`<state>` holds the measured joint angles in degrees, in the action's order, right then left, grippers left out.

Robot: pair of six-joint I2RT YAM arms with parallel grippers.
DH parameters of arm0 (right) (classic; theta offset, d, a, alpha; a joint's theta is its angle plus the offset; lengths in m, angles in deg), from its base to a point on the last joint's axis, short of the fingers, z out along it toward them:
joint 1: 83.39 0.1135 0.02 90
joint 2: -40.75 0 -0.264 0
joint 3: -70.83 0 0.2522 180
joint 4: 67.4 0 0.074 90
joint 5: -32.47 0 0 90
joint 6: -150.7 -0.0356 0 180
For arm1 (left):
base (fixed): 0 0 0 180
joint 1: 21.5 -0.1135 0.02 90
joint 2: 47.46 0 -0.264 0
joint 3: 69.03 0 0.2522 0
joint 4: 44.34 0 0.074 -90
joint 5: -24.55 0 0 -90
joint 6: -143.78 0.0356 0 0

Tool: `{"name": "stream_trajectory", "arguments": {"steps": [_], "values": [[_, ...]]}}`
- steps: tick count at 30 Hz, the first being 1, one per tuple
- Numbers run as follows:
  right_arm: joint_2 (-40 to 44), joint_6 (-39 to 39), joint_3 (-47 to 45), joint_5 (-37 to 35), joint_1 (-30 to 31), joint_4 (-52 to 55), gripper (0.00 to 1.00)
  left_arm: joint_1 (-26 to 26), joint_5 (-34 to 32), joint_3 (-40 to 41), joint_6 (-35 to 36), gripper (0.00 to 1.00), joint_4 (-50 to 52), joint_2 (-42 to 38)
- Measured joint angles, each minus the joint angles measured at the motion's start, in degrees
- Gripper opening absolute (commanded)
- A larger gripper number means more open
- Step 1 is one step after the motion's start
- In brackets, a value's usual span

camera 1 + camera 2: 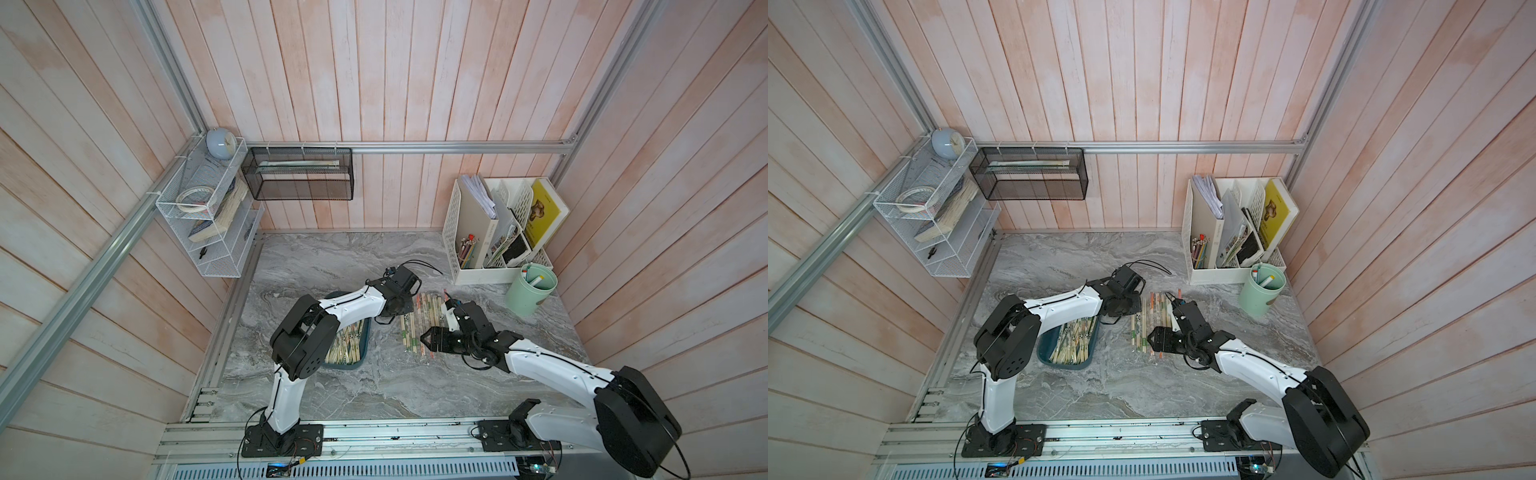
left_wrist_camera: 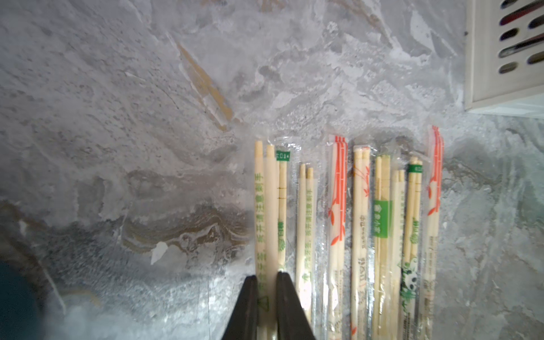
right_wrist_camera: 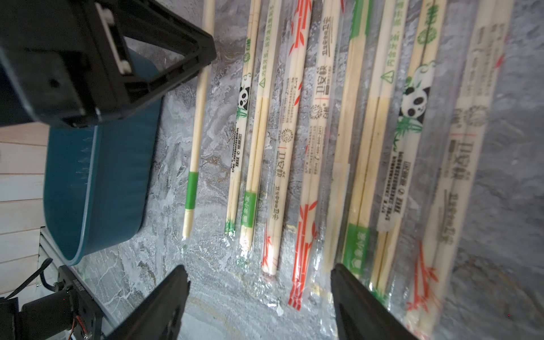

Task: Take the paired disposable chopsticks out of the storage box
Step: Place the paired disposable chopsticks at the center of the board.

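Beside storage box (image 3: 97, 176), left gripper (image 2: 267, 276) pinches chopstick pair (image 2: 265, 206), right gripper (image 3: 258, 265) spread over row (image 3: 368, 132)

Soft, even light, faint shadows; top views bow outward, wrist-view edges blur

Colours and patterns on the grey-marbled, ochre-veined surface (image 2: 117, 103).
The paired disposable chopsticks (image 2: 360, 206) are pale bamboo in clear sleeves printed with green bands, red-orange bamboo stalks or black-and-white pandas; the storage box (image 3: 97, 176) is dark teal-blue; left claw (image 2: 267, 276) and right claw (image 3: 258, 266) are black.
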<state>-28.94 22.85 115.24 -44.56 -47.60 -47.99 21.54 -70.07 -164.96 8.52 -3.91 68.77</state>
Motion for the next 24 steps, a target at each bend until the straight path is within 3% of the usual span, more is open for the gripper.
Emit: {"name": "stream_trajectory", "arguments": {"steps": [24], "values": [[4.22,0.13,-2.27,0.0,0.0,0.81,0.79,0.26,-0.52,0.0,0.42,0.33,0.13,0.13]]}}
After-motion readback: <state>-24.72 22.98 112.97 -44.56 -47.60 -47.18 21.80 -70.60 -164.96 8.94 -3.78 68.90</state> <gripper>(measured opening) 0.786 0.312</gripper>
